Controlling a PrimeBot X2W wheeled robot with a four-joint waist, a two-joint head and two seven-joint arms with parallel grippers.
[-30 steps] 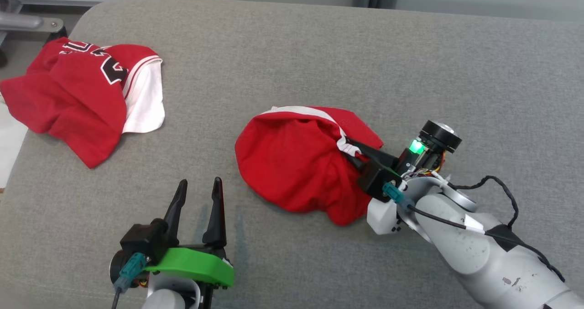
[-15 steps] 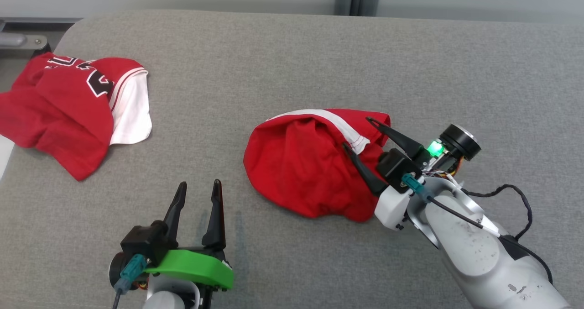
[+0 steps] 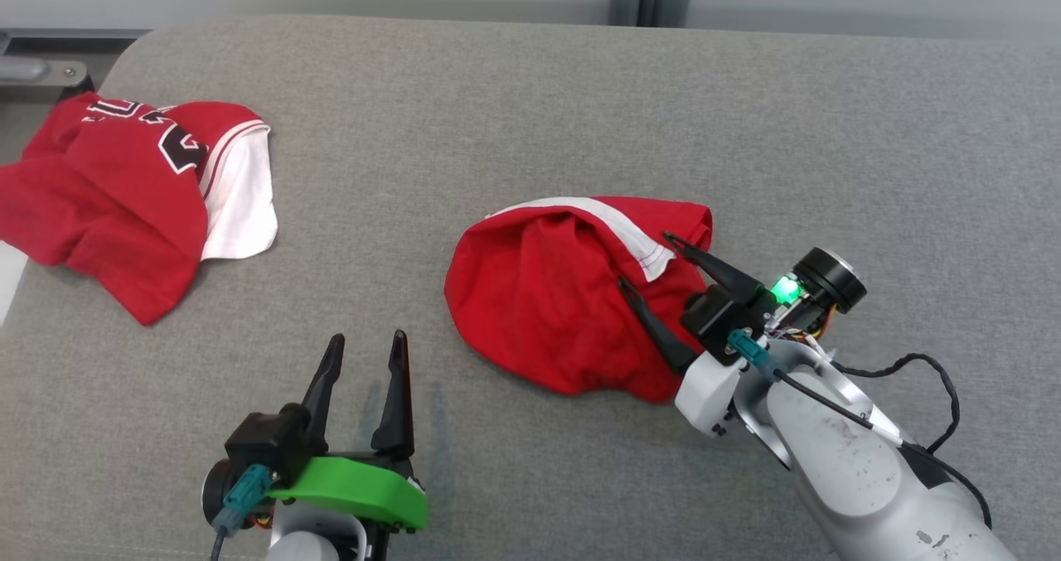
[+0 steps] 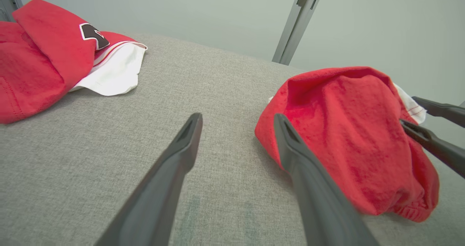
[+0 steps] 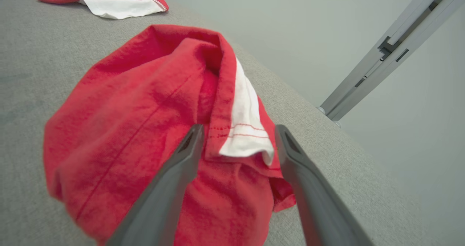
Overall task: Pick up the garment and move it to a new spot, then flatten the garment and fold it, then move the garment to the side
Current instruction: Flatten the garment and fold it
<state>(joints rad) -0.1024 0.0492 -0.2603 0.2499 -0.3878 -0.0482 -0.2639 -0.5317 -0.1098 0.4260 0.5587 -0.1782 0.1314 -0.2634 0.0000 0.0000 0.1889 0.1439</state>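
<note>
The garment (image 3: 564, 304) is a crumpled red heap with a white band along its top and a white stitched hem turned out at its right edge, lying mid-way across the cushion (image 3: 497, 113). The right gripper (image 3: 645, 260) stands spread at that edge, hem between its fingers but unpinched; the left gripper (image 3: 367, 337), also spread, holds nothing. Two red garments in all, the other a jersey (image 3: 124, 188) at far left, and two grippers.
</note>
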